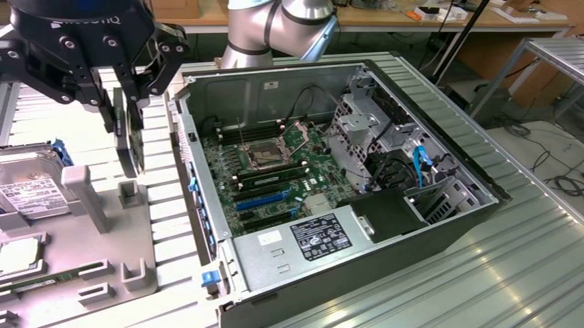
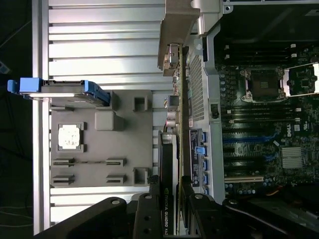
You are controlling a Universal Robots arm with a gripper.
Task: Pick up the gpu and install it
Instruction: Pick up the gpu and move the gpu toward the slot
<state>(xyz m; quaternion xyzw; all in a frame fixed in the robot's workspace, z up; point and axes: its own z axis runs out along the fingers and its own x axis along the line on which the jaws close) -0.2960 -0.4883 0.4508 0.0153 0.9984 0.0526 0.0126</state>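
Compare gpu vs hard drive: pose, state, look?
The gpu is clamped on edge in the gripper; the hard drive rests ungripped in the grey fixture. The gpu is a thin dark card; the hard drive is boxy, silver, with blue rails. Both are outside the computer case.

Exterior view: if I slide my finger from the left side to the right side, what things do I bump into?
Hard drive → graphics card, hanging in the gripper → open computer case → black cables on the floor.
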